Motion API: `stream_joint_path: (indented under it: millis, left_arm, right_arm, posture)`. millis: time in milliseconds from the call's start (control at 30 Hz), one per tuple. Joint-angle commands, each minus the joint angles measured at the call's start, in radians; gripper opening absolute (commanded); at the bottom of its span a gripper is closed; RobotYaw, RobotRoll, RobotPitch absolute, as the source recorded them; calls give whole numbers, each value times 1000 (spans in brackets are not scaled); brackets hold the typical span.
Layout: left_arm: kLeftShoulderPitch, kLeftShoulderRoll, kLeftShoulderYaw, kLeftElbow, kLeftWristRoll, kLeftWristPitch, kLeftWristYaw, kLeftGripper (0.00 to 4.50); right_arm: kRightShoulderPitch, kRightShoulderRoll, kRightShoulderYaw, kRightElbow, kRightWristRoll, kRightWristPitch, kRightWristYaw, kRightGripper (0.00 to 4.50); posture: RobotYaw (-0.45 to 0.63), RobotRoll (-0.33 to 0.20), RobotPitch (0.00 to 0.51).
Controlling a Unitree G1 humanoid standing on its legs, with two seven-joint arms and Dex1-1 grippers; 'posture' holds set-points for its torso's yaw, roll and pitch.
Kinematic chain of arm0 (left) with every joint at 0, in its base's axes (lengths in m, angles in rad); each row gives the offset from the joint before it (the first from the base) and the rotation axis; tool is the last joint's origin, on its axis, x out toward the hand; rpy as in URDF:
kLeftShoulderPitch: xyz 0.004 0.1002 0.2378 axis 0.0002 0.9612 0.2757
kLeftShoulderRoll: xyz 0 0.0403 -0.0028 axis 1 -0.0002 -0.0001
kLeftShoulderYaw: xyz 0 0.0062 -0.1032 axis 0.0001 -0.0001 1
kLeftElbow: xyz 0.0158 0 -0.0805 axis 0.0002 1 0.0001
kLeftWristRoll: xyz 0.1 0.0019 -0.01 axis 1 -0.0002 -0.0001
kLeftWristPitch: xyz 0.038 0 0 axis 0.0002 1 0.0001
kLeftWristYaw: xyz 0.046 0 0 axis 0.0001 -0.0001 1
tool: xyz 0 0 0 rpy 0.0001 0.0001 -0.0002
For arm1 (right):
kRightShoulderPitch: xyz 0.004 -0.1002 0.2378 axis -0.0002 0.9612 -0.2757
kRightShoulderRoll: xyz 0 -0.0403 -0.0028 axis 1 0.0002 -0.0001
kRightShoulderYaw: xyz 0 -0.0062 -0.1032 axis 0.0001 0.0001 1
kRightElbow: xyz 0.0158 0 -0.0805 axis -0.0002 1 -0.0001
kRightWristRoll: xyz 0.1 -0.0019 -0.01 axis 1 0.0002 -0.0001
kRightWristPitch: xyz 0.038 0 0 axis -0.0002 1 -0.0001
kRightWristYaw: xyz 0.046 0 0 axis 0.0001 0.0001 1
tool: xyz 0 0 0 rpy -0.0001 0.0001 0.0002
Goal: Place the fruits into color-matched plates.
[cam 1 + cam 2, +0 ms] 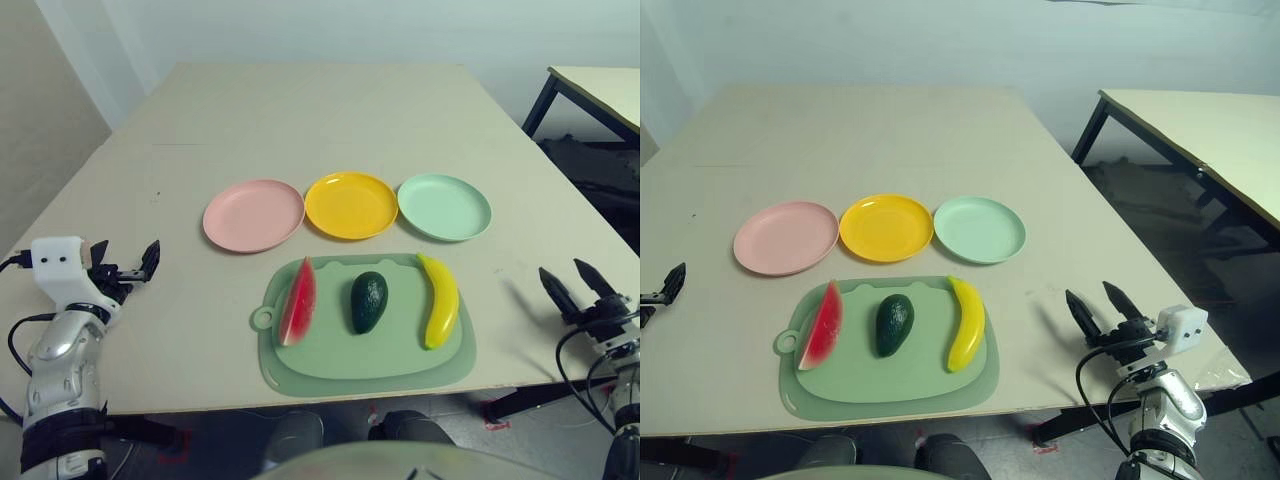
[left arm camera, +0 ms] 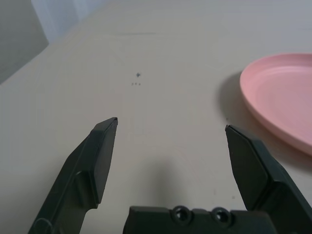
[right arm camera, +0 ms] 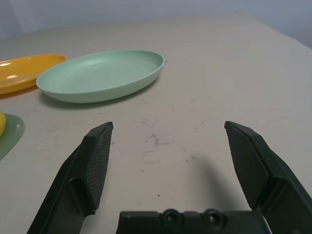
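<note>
Three plates stand in a row at mid-table: pink plate [image 1: 254, 215], yellow plate [image 1: 351, 205], mint green plate [image 1: 444, 207]. In front of them a pale green cutting mat [image 1: 365, 360] carries the watermelon wedge [image 1: 299, 301], the dark green avocado [image 1: 368, 301] and the banana [image 1: 439, 299], side by side. My left gripper [image 1: 125, 260] hovers open over the table's left edge, short of the pink plate [image 2: 285, 102]. My right gripper [image 1: 1098, 305] is open near the front right edge, facing the mint green plate [image 3: 102, 75]. Both hold nothing.
A second table [image 1: 1200, 125] with black legs stands off to the right, across a gap. Bare tabletop stretches behind the plates and on both sides of the mat. The mat's front edge lies close to the table's front edge.
</note>
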Motion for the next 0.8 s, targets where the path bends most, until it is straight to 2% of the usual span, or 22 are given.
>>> stream_joint_path:
  millis: [33, 267, 500, 567, 667, 800]
  left_arm:
    - [-33, 7, -30, 24, 18, 3, -11, 4500]
    - [-49, 12, -38, 24, 26, 3, -16, 4500]
    - [-27, -27, -28, -13, -13, 6, -21, 4500]
    - [-27, -38, -38, -34, -41, 6, -62, 4500]
    - [-3, -42, -89, -101, -96, 12, -210, 4500]
    - [27, 2, -119, -187, -192, 49, -428, 4500]
  right_arm:
    - [-3, -8, 5, 42, -12, -19, 0, 4462]
    - [-25, -45, -13, 117, -7, -20, -14, 4462]
    - [-50, -91, -21, 147, -4, -9, -27, 4462]
    - [-56, -97, -22, 141, -3, -7, -34, 4462]
    - [-63, -101, -23, 127, 5, 14, -26, 4462]
    - [-50, -103, 2, 88, -7, 28, 27, 4462]
  posture:
    - [145, 0, 0]
    - [170, 0, 0]
    - [168, 0, 0]
    - [155, 0, 0]
    - [137, 0, 0]
    - [95, 0, 0]
